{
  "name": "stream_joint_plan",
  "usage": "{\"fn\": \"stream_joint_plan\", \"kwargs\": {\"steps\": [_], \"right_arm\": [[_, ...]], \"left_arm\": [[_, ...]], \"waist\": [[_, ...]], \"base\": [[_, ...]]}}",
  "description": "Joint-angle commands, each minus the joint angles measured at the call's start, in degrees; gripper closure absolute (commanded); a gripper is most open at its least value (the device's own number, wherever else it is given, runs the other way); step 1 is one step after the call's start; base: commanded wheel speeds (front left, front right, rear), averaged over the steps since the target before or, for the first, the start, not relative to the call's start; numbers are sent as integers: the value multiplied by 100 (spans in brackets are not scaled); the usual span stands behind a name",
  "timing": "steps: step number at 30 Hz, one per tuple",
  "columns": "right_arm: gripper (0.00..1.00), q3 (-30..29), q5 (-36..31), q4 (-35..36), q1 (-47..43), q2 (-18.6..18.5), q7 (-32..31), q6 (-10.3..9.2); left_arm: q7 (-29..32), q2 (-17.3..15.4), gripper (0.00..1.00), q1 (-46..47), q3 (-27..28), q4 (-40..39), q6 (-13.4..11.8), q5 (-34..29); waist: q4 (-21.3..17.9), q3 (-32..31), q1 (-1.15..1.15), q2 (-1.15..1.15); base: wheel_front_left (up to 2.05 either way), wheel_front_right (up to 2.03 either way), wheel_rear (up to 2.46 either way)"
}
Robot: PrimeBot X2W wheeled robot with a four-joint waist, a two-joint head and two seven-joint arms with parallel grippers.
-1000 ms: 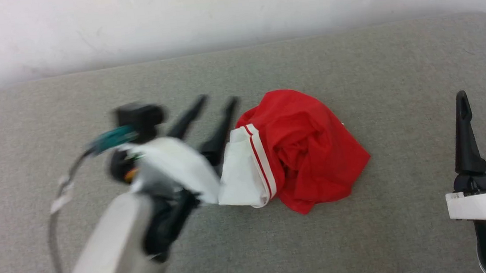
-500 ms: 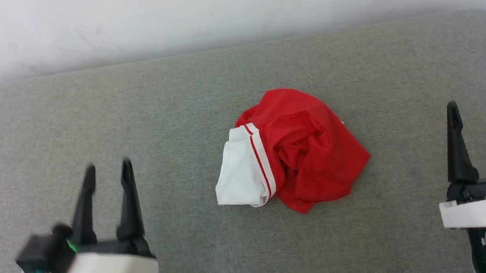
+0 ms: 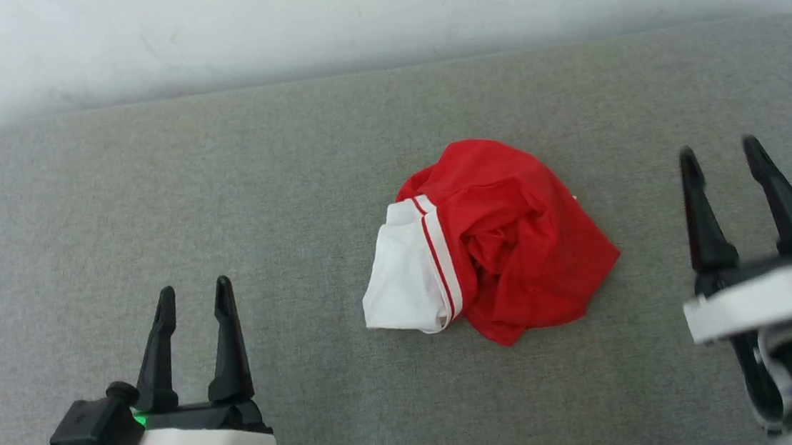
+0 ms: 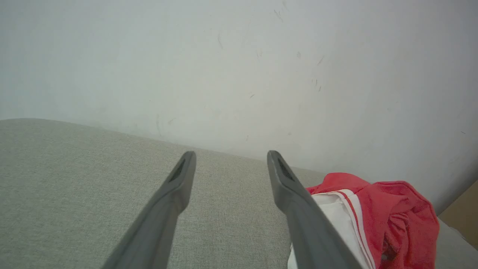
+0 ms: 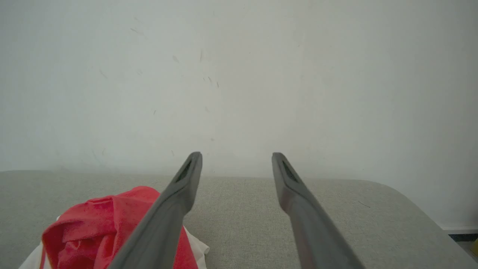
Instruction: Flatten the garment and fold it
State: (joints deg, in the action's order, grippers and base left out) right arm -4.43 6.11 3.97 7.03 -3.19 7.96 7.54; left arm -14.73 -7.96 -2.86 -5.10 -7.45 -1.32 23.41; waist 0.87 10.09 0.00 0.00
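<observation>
Near the front edge of the grey upholstered surface [image 3: 147, 165], our left gripper [image 3: 194, 287] and right gripper [image 3: 718, 147] hover with fingers [image 3: 158, 358] spread and empty, so we should take the garment [image 3: 512, 241], crumpled at the surface's middle, by its white sleeve [image 3: 404, 279] and a red edge, then draw them apart gently.

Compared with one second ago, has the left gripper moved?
Yes. The left gripper was beside the white sleeve of the shirt; it now stands open, well away from it, toward the near left of the grey cushion.
</observation>
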Motion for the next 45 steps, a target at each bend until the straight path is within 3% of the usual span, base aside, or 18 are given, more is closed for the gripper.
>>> {"fn": "stream_joint_plan", "kwargs": {"steps": [1, 7, 16, 27, 28, 30, 37, 41, 45], "right_arm": [[0, 17, -37, -39, 158, -50, -130, -5], [0, 281, 223, -483, 1030, -561, -1598, -5], [0, 1266, 731, -1086, 1808, -1493, -3375, -5], [0, 2492, 1691, -1523, 2072, -2059, -4286, -5], [42, 2541, 1741, -1540, 2082, -2089, -4316, -5], [100, 2632, 1747, -1544, 2124, -2164, -4271, -5], [100, 2379, 1357, -1489, 2434, -2282, -3386, -5], [100, 1792, 1021, -1466, 2605, -2254, -2784, -5], [100, 977, 619, -1442, 2402, -2284, -2573, -5]], "left_arm": [[-26, 41, 0, 84, 34, 30, 51, -59], [-26, 263, 0, 218, 120, 201, 307, -170], [-27, 451, 0, 607, 173, 417, 580, -214], [-27, 505, 0, 939, 129, 575, 717, -178], [-27, 505, 0, 949, 133, 588, 718, -163], [-27, 506, 0, 962, 139, 618, 712, -142], [-27, 507, 0, 909, 144, 708, 691, -124], [-27, 507, 0, 826, 163, 716, 655, -133], [-27, 508, 0, 721, 182, 722, 626, -160]], "waist": [[55, 87, 0, 0], [223, 425, 0, 0], [555, 1096, 0, 0], [793, 1458, 0, 0], [787, 1457, 0, 0], [760, 1422, 0, 0], [550, 1062, 0, 0], [413, 813, 0, 0], [339, 629, 0, 0]], "base": [[0, 0, 0], [0, 0, 0], [0, 0, 0], [0, 0, 0], [0, 0, 0], [0, 0, 0], [0, 0, 0], [0, 0, 0], [0, 0, 0]]}}
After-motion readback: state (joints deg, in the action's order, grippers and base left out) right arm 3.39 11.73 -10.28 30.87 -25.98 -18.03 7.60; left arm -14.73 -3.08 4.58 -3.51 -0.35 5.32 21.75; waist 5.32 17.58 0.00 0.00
